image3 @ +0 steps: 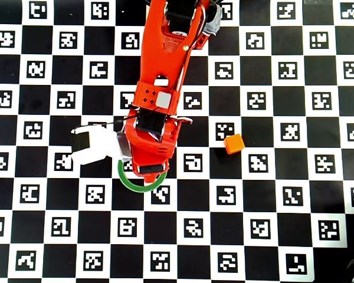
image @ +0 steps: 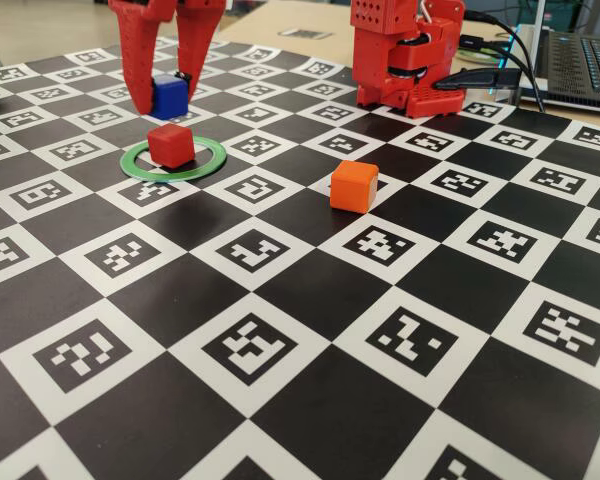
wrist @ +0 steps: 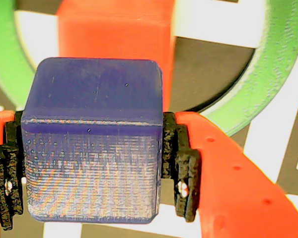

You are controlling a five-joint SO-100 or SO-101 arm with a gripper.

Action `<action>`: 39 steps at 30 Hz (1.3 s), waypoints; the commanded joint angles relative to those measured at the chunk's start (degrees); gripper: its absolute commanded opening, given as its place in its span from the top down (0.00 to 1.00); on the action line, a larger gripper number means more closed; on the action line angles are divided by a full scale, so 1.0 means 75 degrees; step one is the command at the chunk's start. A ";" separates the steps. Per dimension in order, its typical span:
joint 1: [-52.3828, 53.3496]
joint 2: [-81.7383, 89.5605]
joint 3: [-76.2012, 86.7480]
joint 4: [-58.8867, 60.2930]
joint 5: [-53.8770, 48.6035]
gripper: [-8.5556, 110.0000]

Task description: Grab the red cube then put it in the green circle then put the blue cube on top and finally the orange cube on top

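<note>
My gripper (image: 168, 104) is shut on the blue cube (image: 169, 95), holding it off the board between its red fingers. In the wrist view the black pads (wrist: 184, 168) press both sides of the blue cube (wrist: 92, 148). Just below and in front of it in the fixed view, the red cube (image: 170, 145) sits inside the green circle (image: 208, 164). The wrist view shows the red cube (wrist: 114, 34) beyond the blue one, with the green circle (wrist: 268, 74) curving around it. The orange cube (image: 354, 186) lies alone to the right on the board; overhead, the orange cube (image3: 233, 143) is right of the arm, which hides the red and blue cubes.
The arm's red base (image: 410, 55) stands at the back of the checkered marker board (image: 280, 330), with cables and a laptop (image: 585, 60) behind it to the right. Overhead, only the green circle's lower arc (image3: 133, 184) shows beneath the arm.
</note>
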 commanded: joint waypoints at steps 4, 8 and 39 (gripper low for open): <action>0.0012 0.0164 -0.0105 -0.0129 -0.0082 0.90; 0.0047 0.0152 -0.0094 -0.0152 -0.0129 0.90; 0.0211 0.0117 0.0187 -0.0387 -0.0234 0.88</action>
